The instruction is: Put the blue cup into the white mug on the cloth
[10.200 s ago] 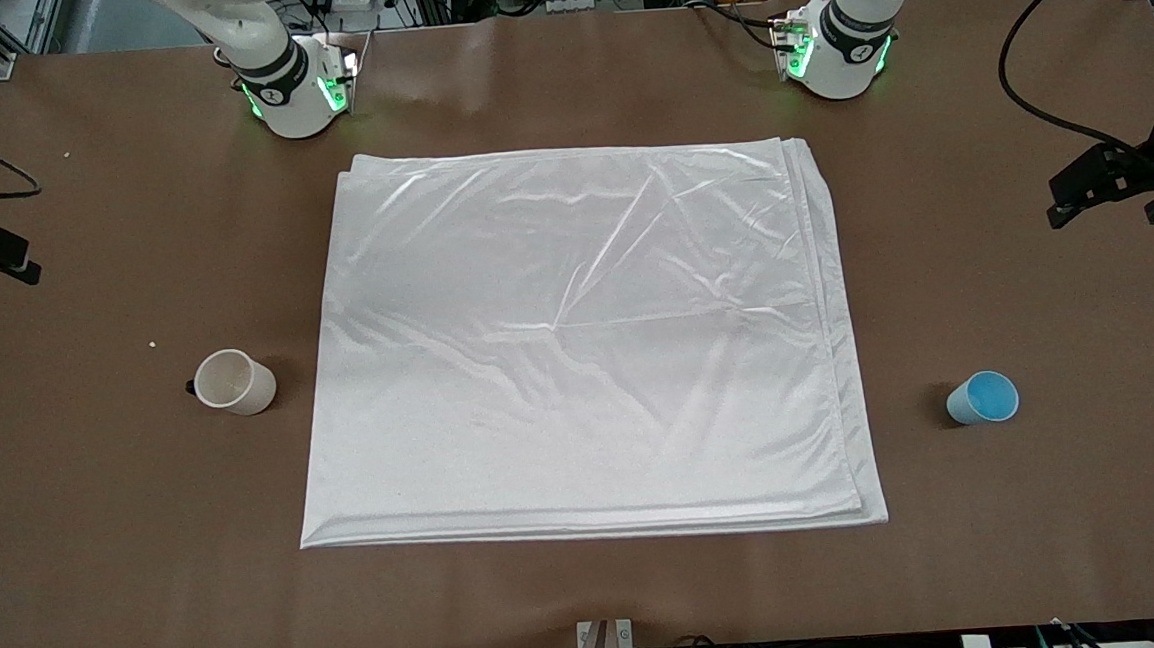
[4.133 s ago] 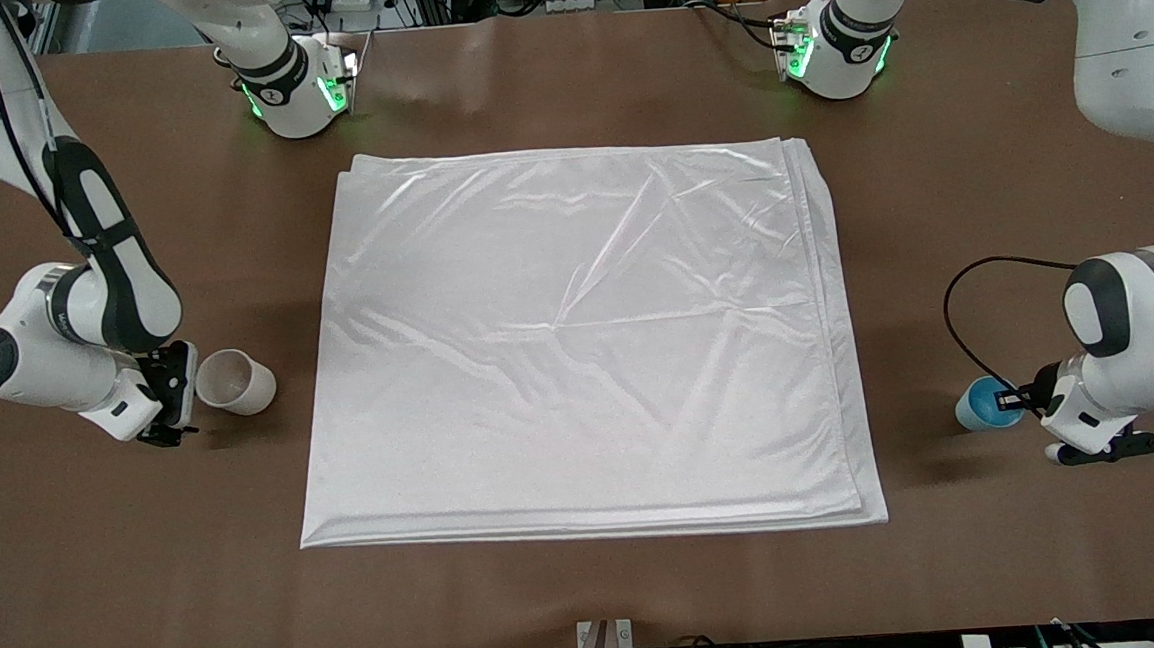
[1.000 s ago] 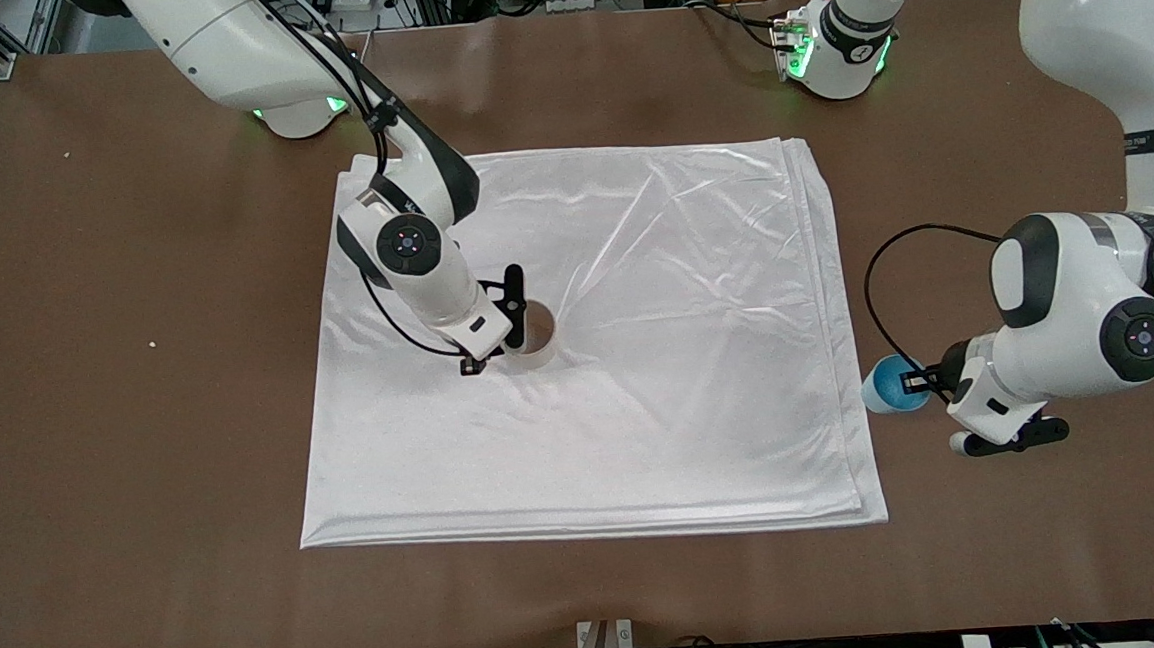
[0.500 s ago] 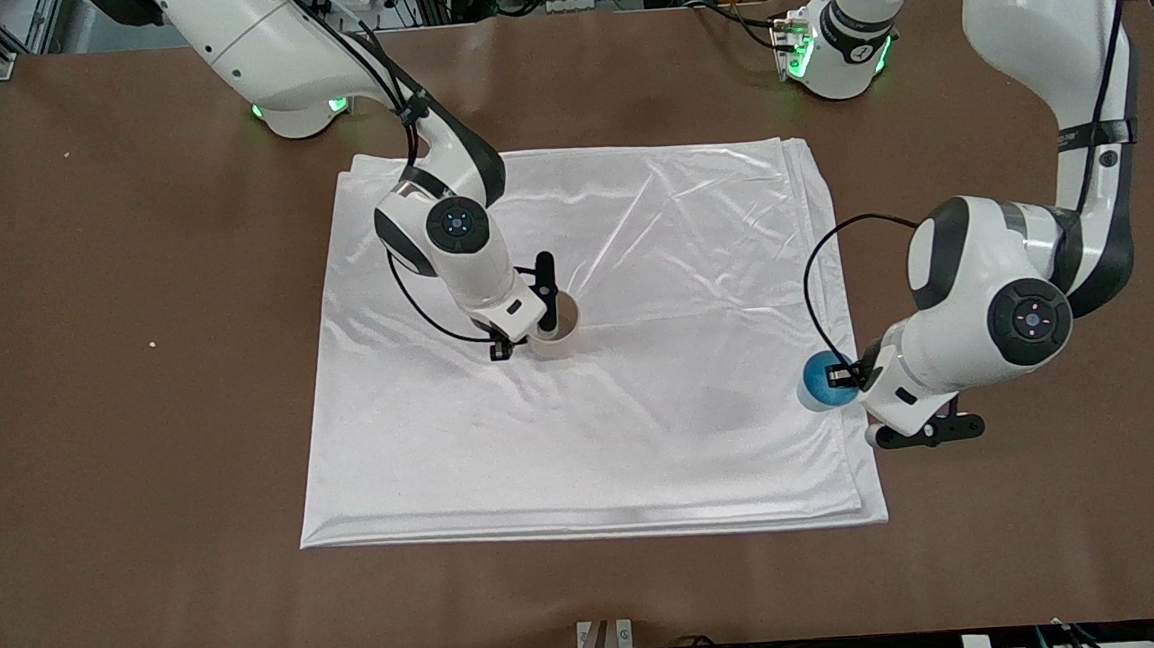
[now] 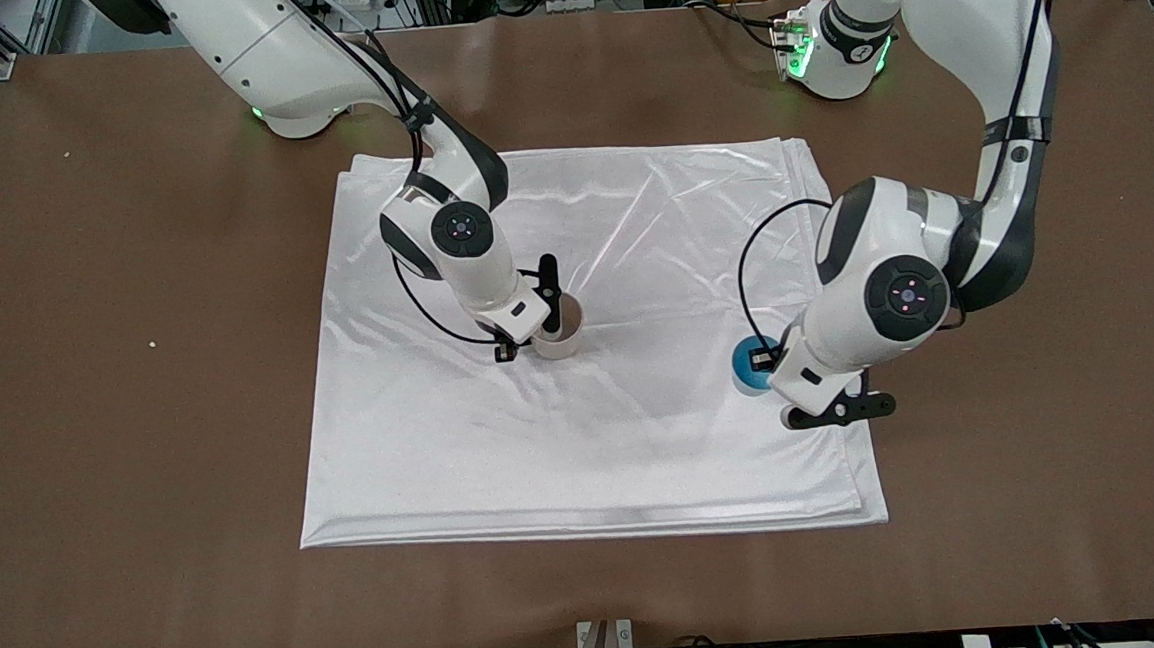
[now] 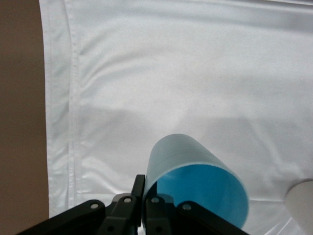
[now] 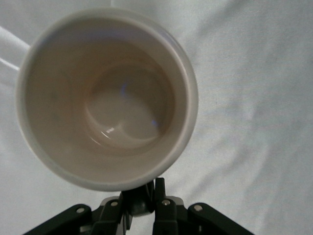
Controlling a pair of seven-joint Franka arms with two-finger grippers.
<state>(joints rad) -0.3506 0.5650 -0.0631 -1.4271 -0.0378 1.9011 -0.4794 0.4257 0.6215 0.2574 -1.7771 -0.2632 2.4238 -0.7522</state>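
Note:
The white cloth point(image 5: 633, 260) lies spread over the middle of the brown table. The white mug point(image 5: 562, 330) sits upright at the cloth's middle; its beige inside fills the right wrist view point(image 7: 107, 98). My right gripper point(image 5: 536, 335) is opening around the mug's black handle point(image 7: 142, 198), also seen in the right wrist view point(image 7: 149, 193). My left gripper point(image 5: 765, 359) is shut on the blue cup's wall point(image 6: 145, 183). It holds the tilted blue cup point(image 5: 748, 366) over the cloth near the left arm's end point(image 6: 181, 152). The mug touches the cloth.
Bare brown table point(image 5: 1045, 436) surrounds the cloth and shows beside its hem in the left wrist view point(image 6: 19, 98). A small metal bracket point(image 5: 604, 635) sits at the table edge nearest the front camera. A pale crumb point(image 5: 152, 343) lies toward the right arm's end.
Both cups have left the bare table. Over the last second my left gripper carried the blue cup over the cloth toward the mug. My right gripper shifted the mug slightly toward the left arm's end.

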